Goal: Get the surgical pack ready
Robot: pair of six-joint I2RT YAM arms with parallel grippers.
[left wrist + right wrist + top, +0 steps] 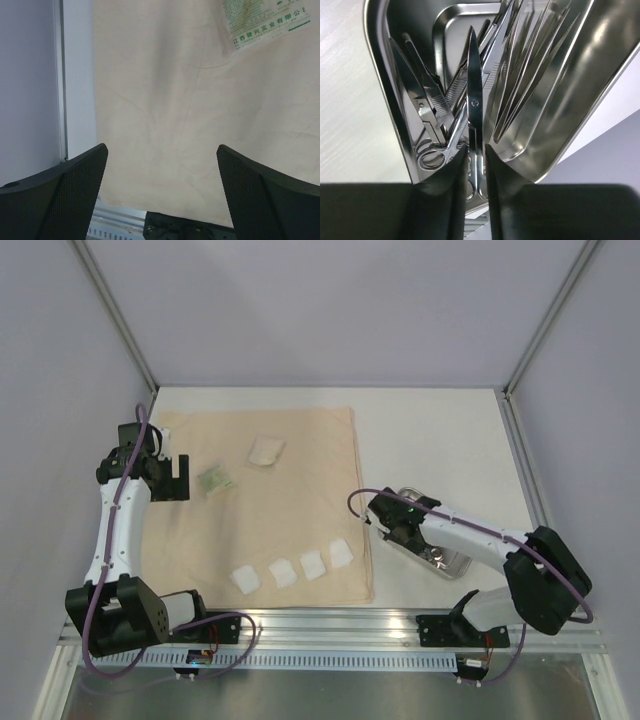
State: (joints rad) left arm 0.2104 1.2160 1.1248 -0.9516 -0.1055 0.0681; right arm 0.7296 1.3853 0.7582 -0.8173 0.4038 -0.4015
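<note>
The beige cloth (290,510) lies spread flat on the table. Several white gauze squares (283,572) sit in a row near its front edge. The steel tray (455,565) stands on the table just right of the cloth. My right gripper (398,530) reaches down into it. In the right wrist view the right gripper (475,147) is slightly open over a pair of metal scissors (474,100), blades pointing away, inside the tray (382,75). More scissors (432,125) and tweezers (530,65) lie beside it. My left gripper (180,475) is open and empty above the cloth's left edge (200,100).
A green-printed packet (215,480) and a white packet (266,450) lie on the cloth's far half; the printed one shows in the left wrist view (265,22). Grey walls enclose the table on three sides. A metal rail (330,625) runs along the front.
</note>
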